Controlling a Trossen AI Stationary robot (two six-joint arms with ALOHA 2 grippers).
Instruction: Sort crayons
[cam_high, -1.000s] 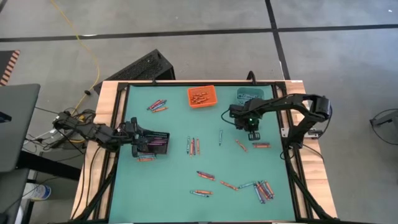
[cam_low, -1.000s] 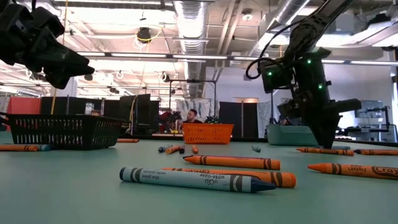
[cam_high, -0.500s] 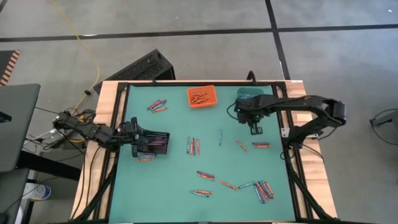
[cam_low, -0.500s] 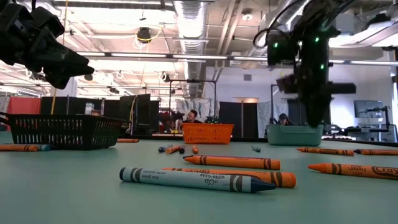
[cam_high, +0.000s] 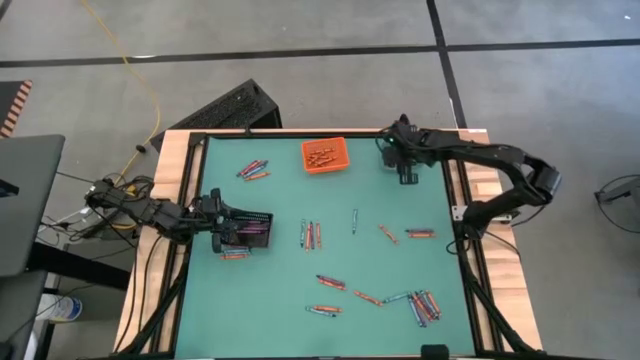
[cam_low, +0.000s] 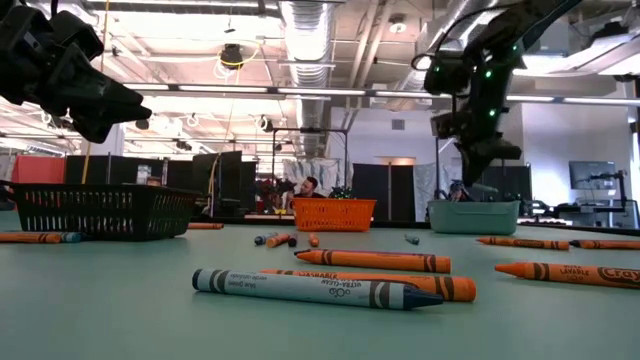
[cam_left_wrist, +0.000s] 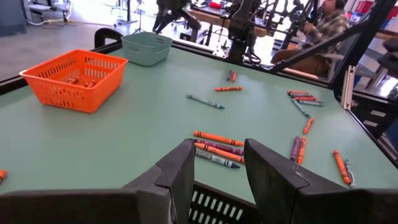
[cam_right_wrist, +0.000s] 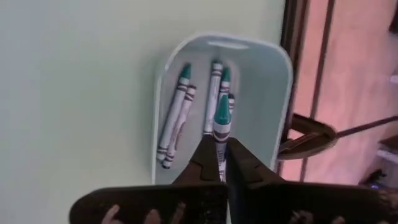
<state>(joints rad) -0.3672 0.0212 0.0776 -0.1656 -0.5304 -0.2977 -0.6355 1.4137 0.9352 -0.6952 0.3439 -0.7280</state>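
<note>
1. My right fingers (cam_right_wrist: 219, 163), clamped on a teal crayon (cam_right_wrist: 221, 122), have swung from mid-bench to the teal bin (cam_right_wrist: 268, 112) at the far right corner.
2. Release probably comes next.
3. My left fingers (cam_left_wrist: 216, 163) hang open over the black basket (cam_high: 246, 229).

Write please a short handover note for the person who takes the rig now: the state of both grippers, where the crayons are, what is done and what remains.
Right gripper: shut on a teal crayon, held above the teal bin at the table's far right corner; not released yet.
Left gripper: open, empty, waiting over the black basket at the left edge.
Done: several teal crayons lie in the teal bin, orange ones in the orange bin, some crayons in the black basket.
Left: drop the held crayon, then sort the loose crayons scattered over the mat, mostly in the centre and near right.
</note>
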